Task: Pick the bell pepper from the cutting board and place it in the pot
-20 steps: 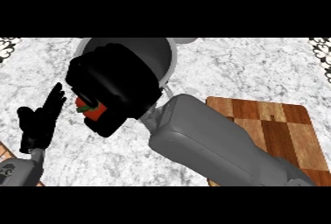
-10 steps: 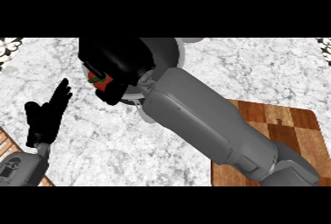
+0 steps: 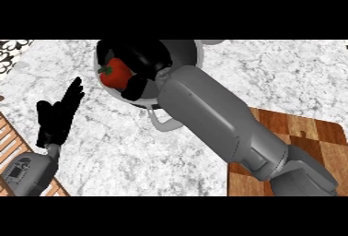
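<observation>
Right hand: you see it over the pot, fingers curled beside the bell pepper.
Bell pepper: inside the pot's rim.
Left hand: fingers straight, resting lower left.
Cutting board: right edge.

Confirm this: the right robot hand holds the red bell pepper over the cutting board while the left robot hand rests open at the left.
Not over the cutting board. The head view shows the right robot hand holding the red bell pepper over the pot; the cutting board lies off to the right. The left robot hand does rest open.
</observation>
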`<state>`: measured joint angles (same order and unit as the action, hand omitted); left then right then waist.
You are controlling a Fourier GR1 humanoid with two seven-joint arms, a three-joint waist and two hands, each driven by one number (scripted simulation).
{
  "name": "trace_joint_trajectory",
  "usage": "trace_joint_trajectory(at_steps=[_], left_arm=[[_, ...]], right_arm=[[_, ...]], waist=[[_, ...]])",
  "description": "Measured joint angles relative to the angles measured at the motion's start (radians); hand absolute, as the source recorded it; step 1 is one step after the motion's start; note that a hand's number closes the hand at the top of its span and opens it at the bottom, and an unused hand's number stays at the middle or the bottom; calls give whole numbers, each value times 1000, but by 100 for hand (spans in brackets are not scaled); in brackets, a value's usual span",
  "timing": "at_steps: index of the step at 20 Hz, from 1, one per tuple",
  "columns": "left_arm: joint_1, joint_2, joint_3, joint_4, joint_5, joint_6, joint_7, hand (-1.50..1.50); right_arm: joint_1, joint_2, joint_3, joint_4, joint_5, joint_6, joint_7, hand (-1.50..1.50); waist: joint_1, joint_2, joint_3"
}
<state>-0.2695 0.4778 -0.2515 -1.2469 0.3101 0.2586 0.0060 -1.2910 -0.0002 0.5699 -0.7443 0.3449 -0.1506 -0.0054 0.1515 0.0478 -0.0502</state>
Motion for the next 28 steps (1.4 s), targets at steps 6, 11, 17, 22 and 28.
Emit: trace_joint_trajectory(at_steps=[6,11,17,22,28], left_arm=[[-24,-6,-15,16,4,1,-3,0],[-32,-11,-16,27,13,0,-9,0],[-20,-10,-5,31,18,3,-19,0],[16,-4,17,14,9,12,-20,0],[70,4,53,-17,2,22,-18,0]], right_arm=[[-14,0,-12,66,-105,-1,-81,-150],[-1,0,-92,47,-249,-44,-177,-150],[2,0,-183,51,-440,-29,-246,-150],[-17,0,-224,110,-535,65,-281,-150],[4,-15,-273,188,-593,203,-363,-150]], waist=[[19,4,0],[25,4,2],[13,-4,3],[-16,-14,3],[-57,-22,6]])
